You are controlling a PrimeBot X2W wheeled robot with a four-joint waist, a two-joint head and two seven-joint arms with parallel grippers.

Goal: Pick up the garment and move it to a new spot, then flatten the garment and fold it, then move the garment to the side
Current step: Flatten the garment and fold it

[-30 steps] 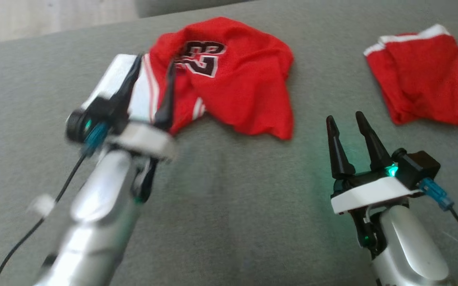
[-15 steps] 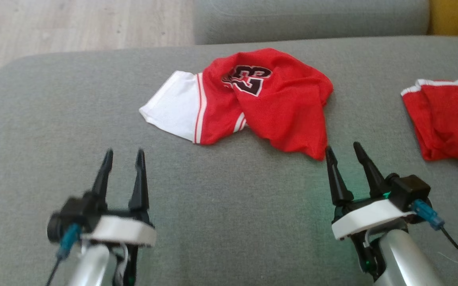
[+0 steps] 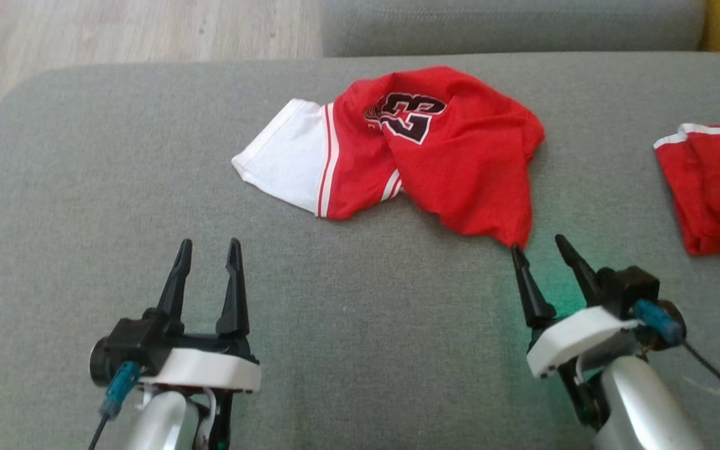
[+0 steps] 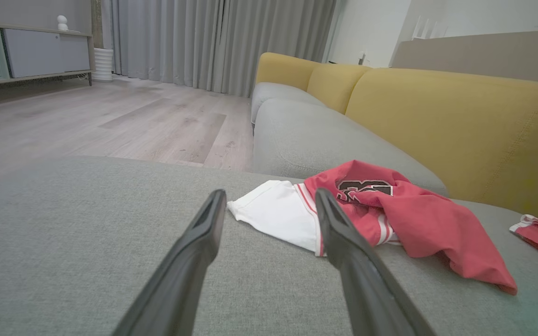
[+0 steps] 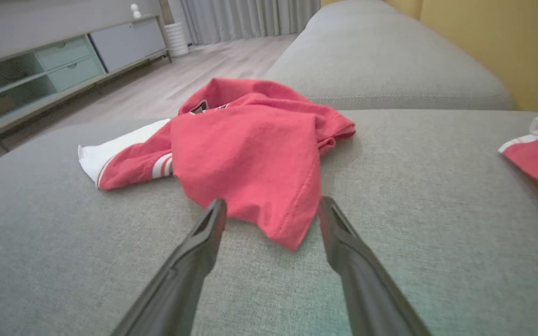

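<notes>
Two claws hang low over the grey sofa seat (image 3: pixel 360 350), both with fingers spread and gripping nothing: the left claw (image 3: pixel 209 245) and the right claw (image 3: pixel 538 245). The crumpled red number-23 jersey (image 3: pixel 454 156) lies on the seat ahead of them, its long axis running side to side, white end (image 3: pixel 282 159) toward the left, red corner (image 3: pixel 516 232) drooping toward the right. That corner sits just beside the right claw's inner fingertip, while the left claw stands well apart from the white end. The right arm is nearer, so it looks best placed for the first pinch. A second red garment (image 3: pixel 716 187) lies farther right.
</notes>
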